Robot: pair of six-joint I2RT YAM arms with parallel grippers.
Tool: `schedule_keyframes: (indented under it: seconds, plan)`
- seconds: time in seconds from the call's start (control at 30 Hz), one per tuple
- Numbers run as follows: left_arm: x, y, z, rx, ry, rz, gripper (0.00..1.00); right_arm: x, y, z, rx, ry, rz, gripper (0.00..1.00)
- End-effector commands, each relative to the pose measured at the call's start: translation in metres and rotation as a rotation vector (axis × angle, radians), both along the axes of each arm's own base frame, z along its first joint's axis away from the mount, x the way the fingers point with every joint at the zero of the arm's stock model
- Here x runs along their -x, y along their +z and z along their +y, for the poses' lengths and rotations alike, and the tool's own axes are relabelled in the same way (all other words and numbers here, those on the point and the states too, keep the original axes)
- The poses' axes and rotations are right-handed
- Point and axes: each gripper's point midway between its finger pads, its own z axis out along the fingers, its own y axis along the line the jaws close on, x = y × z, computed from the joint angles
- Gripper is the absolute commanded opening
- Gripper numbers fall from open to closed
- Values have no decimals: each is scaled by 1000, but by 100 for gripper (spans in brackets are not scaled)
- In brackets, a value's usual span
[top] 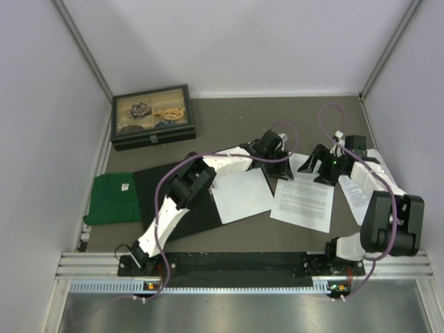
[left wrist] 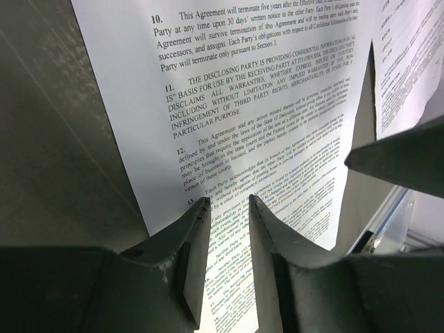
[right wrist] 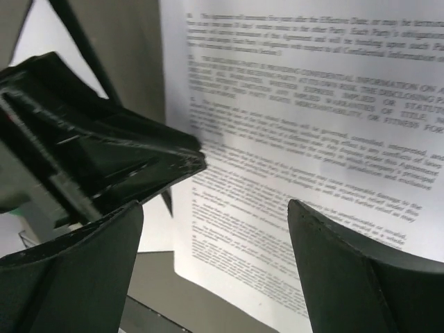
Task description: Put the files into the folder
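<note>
Down on the sheet (left wrist: 243, 104) with the left gripper (left wrist: 227, 201), fingers almost together; cannot tell if pinching. Holding the right gripper (right wrist: 215, 208) wide apart just beside, over the same sheet. Picking-up step, likely. Next: pinch the edge, lift gently, carry left to the open folder (top: 146, 191).

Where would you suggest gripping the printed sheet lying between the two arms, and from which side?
Grip the printed sheet by its far edge, coming in low from the far side. It lies flat on the table, so nothing can be pinched from above; one jaw would probably have to slide under. The left edge is nearest the left gripper.
</note>
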Motion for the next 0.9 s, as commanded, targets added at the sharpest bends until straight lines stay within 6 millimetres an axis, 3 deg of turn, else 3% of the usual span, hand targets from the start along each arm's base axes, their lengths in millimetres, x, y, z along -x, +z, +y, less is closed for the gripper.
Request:
schedule_keyframes:
  seconds: [0.0,0.1,0.13,0.23,0.33,0.5,0.67,0.77,0.87]
  plan:
    - [1,-73,40,-201,10,73,36,6,23,19,-73,13,-51,84]
    - [2,-76,43,-209,5,85,36,9,14,-7,66,-86,-3,85]
    - [2,-76,44,-211,5,85,36,6,9,-33,200,-173,21,85]
    - [0,-78,46,-214,6,92,36,15,-7,-72,347,-317,140,87]
    - [-1,-78,48,-217,5,91,36,22,-27,-89,411,-355,226,88]
    - [2,-82,48,-219,-2,103,36,25,-44,-96,453,-347,262,89]
    - [1,-81,49,-220,-5,102,36,34,-67,-88,424,-308,312,89]
    - [0,-83,49,-219,-1,107,36,28,-70,-58,272,-236,284,88]
    - [-1,-83,47,-214,-3,113,36,23,-59,-34,146,-174,209,87]
